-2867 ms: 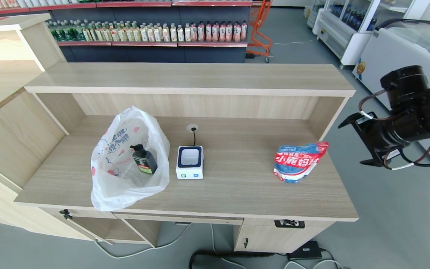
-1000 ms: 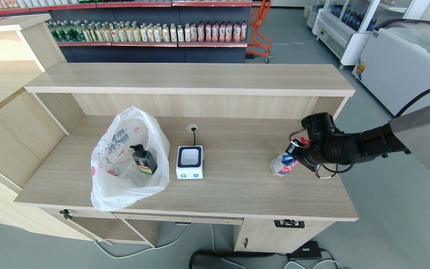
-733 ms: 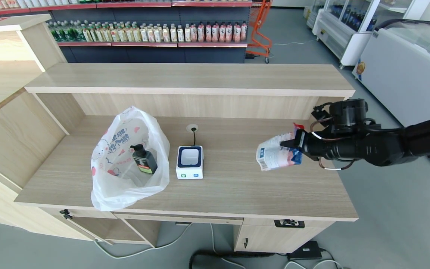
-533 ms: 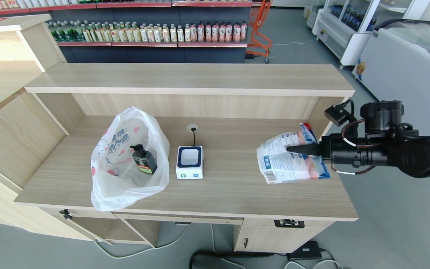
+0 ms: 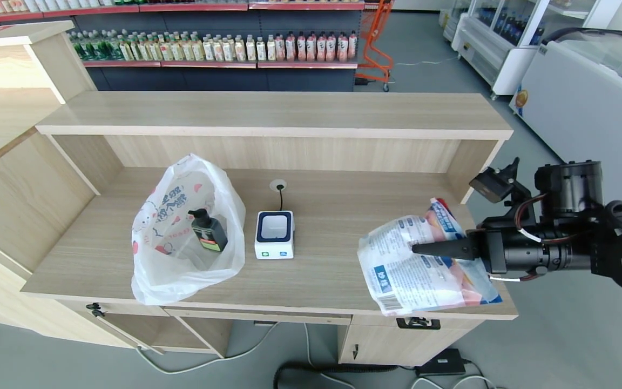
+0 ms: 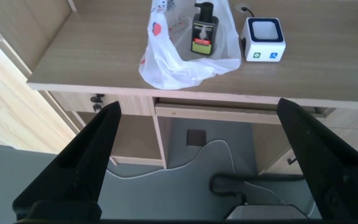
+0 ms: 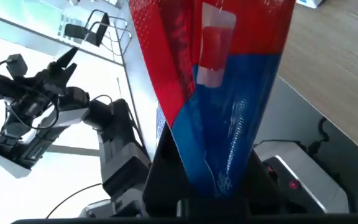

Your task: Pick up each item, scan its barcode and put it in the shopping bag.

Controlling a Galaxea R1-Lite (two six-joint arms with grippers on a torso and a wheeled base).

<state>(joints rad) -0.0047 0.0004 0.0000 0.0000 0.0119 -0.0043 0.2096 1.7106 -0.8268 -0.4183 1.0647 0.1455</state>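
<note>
Lifted off the counter point(image 5: 322, 270), the pouch point(image 5: 416, 278) hung lower right, clamped in my right gripper point(image 5: 420, 249), apparently unscanned, with one bottle point(image 5: 208, 231) already inside the shopping bag point(image 5: 151, 267).

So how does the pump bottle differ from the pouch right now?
The pump bottle stands upright inside the shopping bag; the pouch is clamped in the right gripper above the right end of the counter. The pump bottle is dark and rigid; the pouch is soft, flat, mostly white on top. Both are items to bag.
</note>
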